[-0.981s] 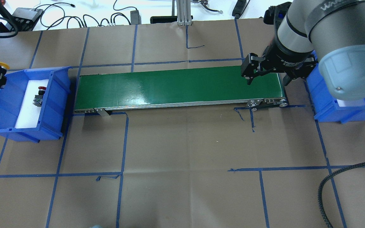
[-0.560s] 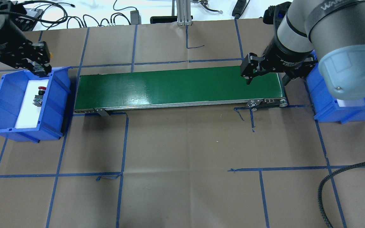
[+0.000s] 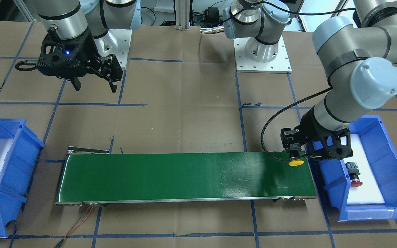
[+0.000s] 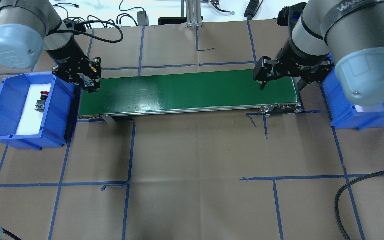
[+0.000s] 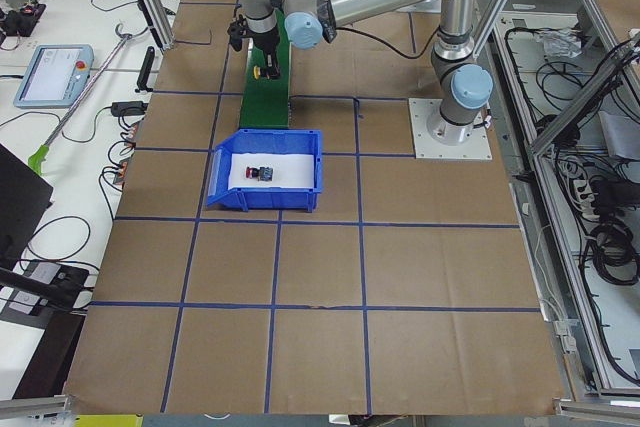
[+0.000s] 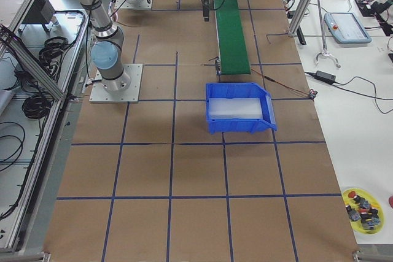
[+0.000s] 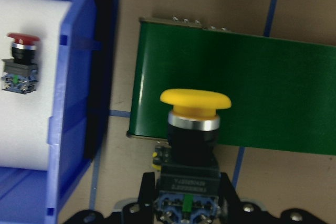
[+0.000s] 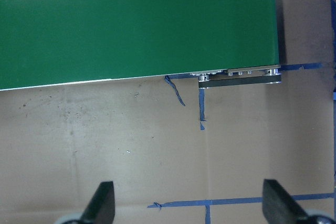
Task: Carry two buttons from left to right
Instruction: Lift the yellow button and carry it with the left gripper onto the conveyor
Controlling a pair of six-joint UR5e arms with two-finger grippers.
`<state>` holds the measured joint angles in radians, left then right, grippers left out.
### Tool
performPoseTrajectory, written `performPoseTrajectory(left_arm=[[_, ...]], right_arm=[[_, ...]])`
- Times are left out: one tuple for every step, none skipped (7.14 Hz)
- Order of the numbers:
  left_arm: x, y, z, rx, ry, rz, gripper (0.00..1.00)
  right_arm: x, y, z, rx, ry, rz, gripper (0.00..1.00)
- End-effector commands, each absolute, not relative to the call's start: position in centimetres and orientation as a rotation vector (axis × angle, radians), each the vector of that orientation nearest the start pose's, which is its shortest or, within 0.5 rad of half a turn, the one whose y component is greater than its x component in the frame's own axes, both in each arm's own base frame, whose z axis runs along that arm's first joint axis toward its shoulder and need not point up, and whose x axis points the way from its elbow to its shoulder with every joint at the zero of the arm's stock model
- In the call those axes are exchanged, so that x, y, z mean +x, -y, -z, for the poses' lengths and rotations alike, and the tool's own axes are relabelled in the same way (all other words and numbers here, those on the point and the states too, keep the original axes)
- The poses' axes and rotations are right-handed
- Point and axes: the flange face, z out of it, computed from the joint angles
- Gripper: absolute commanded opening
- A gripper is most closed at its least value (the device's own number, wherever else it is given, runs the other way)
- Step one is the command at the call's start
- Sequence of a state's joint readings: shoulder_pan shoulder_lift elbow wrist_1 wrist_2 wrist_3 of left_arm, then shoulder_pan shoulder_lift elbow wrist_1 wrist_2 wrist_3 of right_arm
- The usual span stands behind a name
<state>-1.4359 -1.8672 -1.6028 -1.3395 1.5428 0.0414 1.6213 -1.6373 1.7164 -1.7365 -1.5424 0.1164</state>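
My left gripper (image 4: 87, 79) is shut on the yellow button (image 3: 296, 163) and holds it just above the left end of the green conveyor belt (image 4: 188, 90). In the left wrist view the yellow cap (image 7: 195, 102) stands upright between my fingers, with the belt's end behind it. The red button (image 4: 42, 99) lies on white foam in the blue left bin (image 4: 3, 100); it also shows in the left wrist view (image 7: 20, 61). My right gripper (image 4: 280, 83) is open and empty, hovering at the belt's right end, its fingers (image 8: 102, 203) wide apart.
A second blue bin (image 4: 345, 106) with white foam stands just past the belt's right end. Blue tape lines cross the brown paper on the table. Cables and devices lie along the far edge. A black braided cable (image 4: 345, 193) loops at the near right.
My left arm has swung right from beyond the left bin, across it, to the belt's left end, carrying the yellow button. The right arm and the red button have not moved.
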Motion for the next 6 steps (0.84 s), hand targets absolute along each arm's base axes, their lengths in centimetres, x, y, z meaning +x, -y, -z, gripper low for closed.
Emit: performPoseTrajectory(left_arm=[[-5.8, 59.8, -28.3, -0.069, -3.167, -0.021, 0.01], [-5.8, 59.4, -26.3, -0.068, -3.162, 0.006, 0.02], [-5.7, 59.7, -25.9, -0.070, -3.161, 0.013, 0.03], [-5.5, 59.9, -26.0, -0.085, -3.162, 0.023, 0.28], [-5.5, 60.1, -26.1, -0.103, -3.161, 0.052, 0.89], [-5.3, 60.1, -26.2, -0.125, -3.160, 0.057, 0.99]], right_arm=[[16.0, 46.3, -46.5, 0.101, -3.103, 0.129, 1.00], [16.0, 46.4, -46.3, 0.101, -3.103, 0.125, 1.00], [16.0, 46.3, -46.4, 0.101, -3.103, 0.127, 1.00], [16.0, 46.3, -46.4, 0.103, -3.101, 0.127, 1.00], [16.0, 46.4, -46.3, 0.103, -3.103, 0.125, 1.00], [16.0, 46.4, -46.3, 0.103, -3.103, 0.125, 1.00]])
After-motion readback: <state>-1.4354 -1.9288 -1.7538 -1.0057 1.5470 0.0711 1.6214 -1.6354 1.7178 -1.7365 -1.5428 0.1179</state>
